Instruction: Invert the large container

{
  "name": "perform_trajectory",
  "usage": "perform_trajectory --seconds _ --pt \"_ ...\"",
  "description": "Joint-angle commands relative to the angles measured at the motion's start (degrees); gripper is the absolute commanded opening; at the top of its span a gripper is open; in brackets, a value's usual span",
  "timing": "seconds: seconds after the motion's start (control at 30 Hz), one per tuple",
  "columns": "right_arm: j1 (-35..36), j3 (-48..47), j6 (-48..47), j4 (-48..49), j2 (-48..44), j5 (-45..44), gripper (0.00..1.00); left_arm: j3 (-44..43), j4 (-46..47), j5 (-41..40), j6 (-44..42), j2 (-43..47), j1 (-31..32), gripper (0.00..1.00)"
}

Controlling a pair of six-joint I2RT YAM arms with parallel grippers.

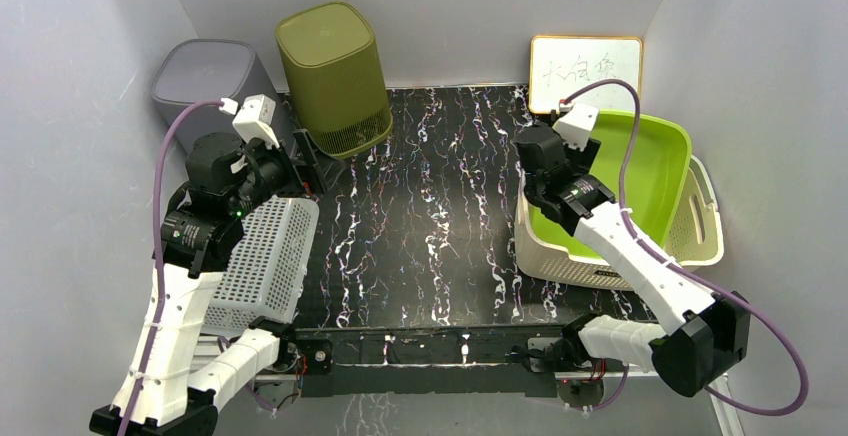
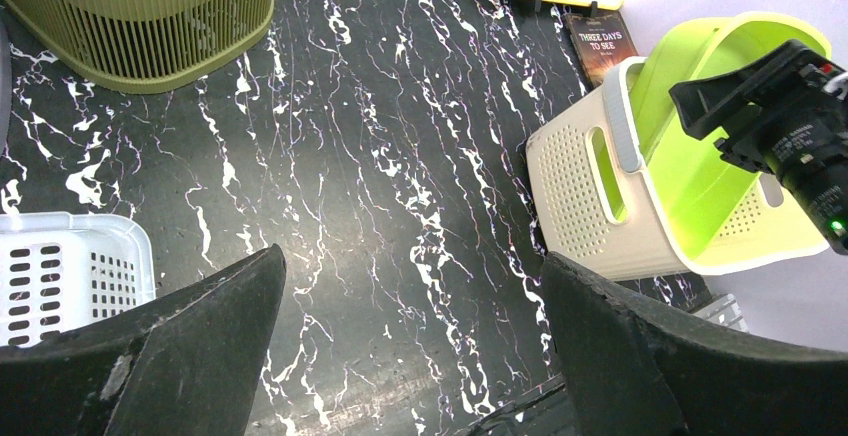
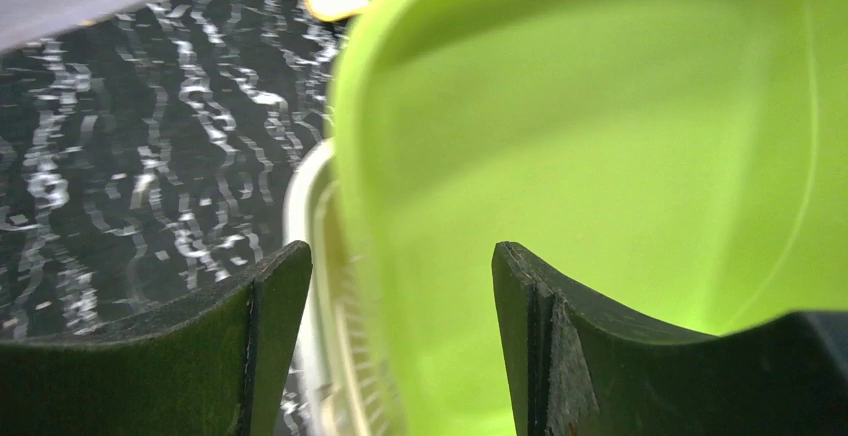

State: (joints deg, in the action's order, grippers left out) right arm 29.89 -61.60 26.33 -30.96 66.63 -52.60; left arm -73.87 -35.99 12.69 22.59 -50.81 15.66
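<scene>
The large container (image 1: pixel 560 261) is a cream perforated basket at the table's right, standing upright with a lime-green tub (image 1: pixel 650 171) tilted inside it. My right gripper (image 1: pixel 558 206) hangs over its left rim. In the right wrist view, the right gripper (image 3: pixel 400 256) is open and straddles the cream rim (image 3: pixel 305 196) and the green tub's wall (image 3: pixel 600 136), with a gap to the right finger. My left gripper (image 2: pixel 415 266) is wide open above bare table, with nothing between its fingers. It faces the basket (image 2: pixel 570 196) from the left.
A white slotted basket (image 1: pixel 265 261) lies under the left arm. An olive bin (image 1: pixel 335 76) and a grey bin (image 1: pixel 205 76) stand bottom-up at the back left. A whiteboard (image 1: pixel 585 71) leans on the back wall, with a dark book (image 2: pixel 600 46) beside it.
</scene>
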Motion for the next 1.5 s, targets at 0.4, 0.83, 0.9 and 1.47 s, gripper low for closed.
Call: perform_trajectory --seconds 0.4,0.83,0.9,1.47 --pt "-8.4 6.9 -5.3 13.9 -1.2 7.9 0.36 1.4 1.4 0.9 0.8 1.4 0.1 0.98" --pt "-8.5 -6.4 -10.0 10.9 -7.1 13.0 0.00 0.6 0.6 1.0 1.1 2.4 0.1 0.98" --pt "-8.5 -11.3 -11.0 9.3 -7.2 14.2 0.00 0.5 0.7 0.9 1.2 2.6 0.1 0.98" --pt "-8.5 -41.6 -7.5 10.9 1.9 50.3 0.00 -7.3 0.6 1.6 1.5 1.3 0.1 0.98"
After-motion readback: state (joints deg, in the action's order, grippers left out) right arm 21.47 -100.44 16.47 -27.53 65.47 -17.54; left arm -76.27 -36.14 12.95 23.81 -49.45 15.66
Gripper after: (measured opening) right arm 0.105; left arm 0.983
